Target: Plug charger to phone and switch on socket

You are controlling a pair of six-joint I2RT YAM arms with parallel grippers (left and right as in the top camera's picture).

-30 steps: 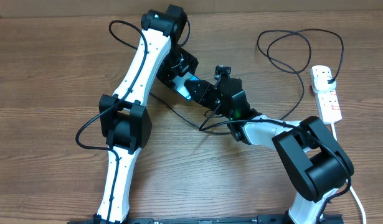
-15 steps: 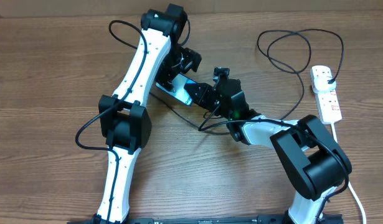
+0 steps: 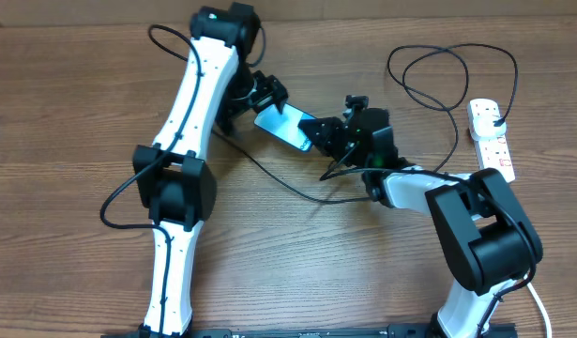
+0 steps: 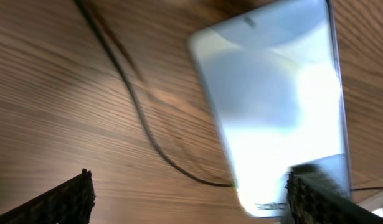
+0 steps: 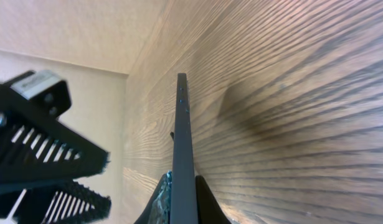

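left arm (image 3: 189, 103) runs long and nearly straight from the near edge to the far side, wrist folded back so the left claw (image 3: 266, 97) hangs at the far-left end of the phone (image 3: 283, 125). in the left wrist view its black cross-hatched fingers (image 4: 65, 200) sit wide apart, spread, one at each lower corner; the right-hand one overlaps the phone's corner, contact not clear. right arm (image 3: 476, 235) is bent sharply at a bulky black elbow, white forearm reaching left, right claw (image 3: 324, 134) pinching the phone by its right end. the right wrist view has the phone edge-on, a thin dark slab rising from between the fingers, its shadow on the wood alongside. phone: slim rectangle, dark rim, glossy lit light-blue screen facing up, set at a slant mid-tabletop between the two claws; cannot tell whether it touches the wood. tabletop (image 3: 63, 113) is brown wood grain, matte. charger (image 3: 269, 172): thin black cable crossing the wood near the phone and looping far right, its white plug (image 3: 494, 116) seated in the socket (image 3: 490, 141). socket: short white strip, red markings, at the right edge, well apart from the phone.
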